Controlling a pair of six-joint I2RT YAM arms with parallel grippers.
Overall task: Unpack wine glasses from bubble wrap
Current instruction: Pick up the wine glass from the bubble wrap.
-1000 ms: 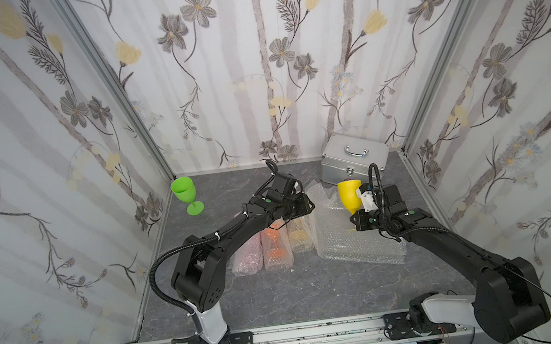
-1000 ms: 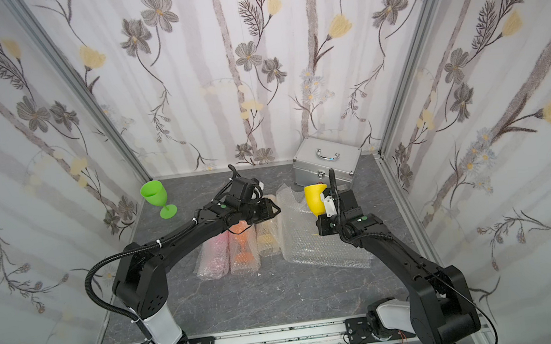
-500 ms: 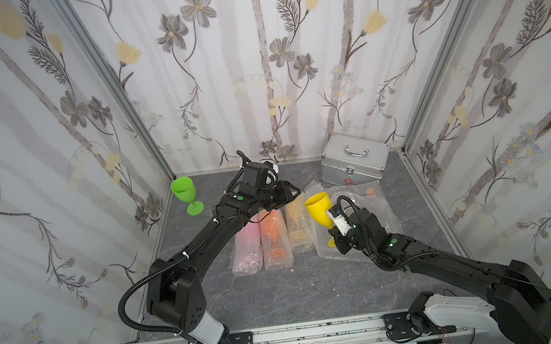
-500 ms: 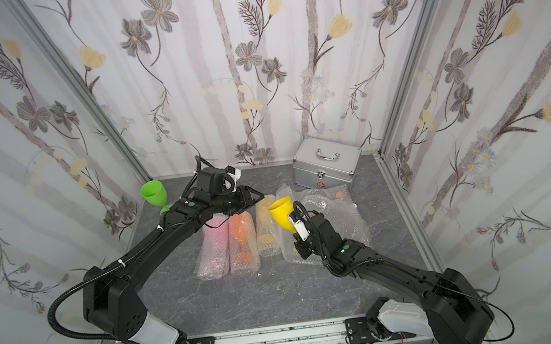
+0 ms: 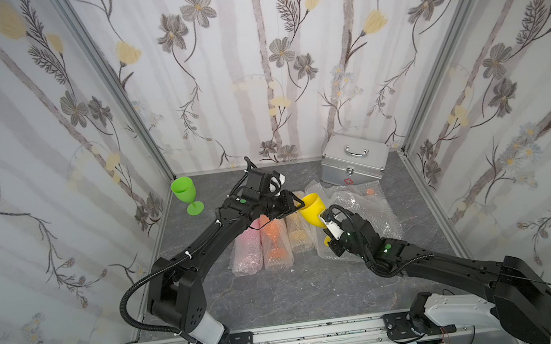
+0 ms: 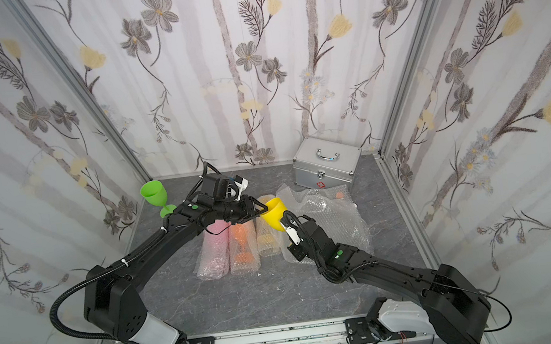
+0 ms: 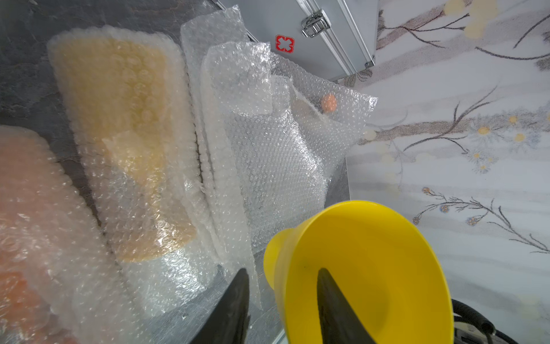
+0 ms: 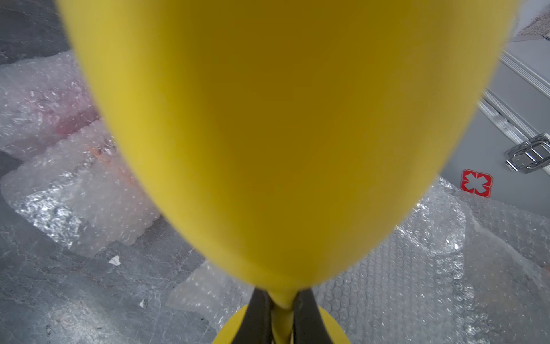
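A yellow wine glass point(image 5: 313, 211) point(image 6: 274, 214) hangs tilted above the floor, bowl toward the left arm. My right gripper point(image 5: 327, 230) point(image 8: 282, 295) is shut on its stem, just above the round foot. My left gripper point(image 5: 297, 203) point(image 7: 282, 269) is open and straddles the bowl's rim: one finger inside the bowl point(image 7: 372, 253), the other outside with a gap to the wall. A green wine glass point(image 5: 185, 194) stands upright at the back left. Three bubble wrap tubes lie side by side, holding pink point(image 5: 248, 251), orange point(image 5: 273, 241) and amber point(image 5: 297, 231) point(image 7: 128, 134) glasses.
Loose, crinkled bubble wrap sheets point(image 5: 364, 212) point(image 7: 268, 149) lie spread under and behind the right arm. A silver metal case point(image 5: 355, 161) stands at the back right. A small round orange spot shows on the sheets near the case.
The right arm carried the yellow glass left and forward from near the case and tilted it. The left gripper came up to the bowl's rim, one finger now inside.
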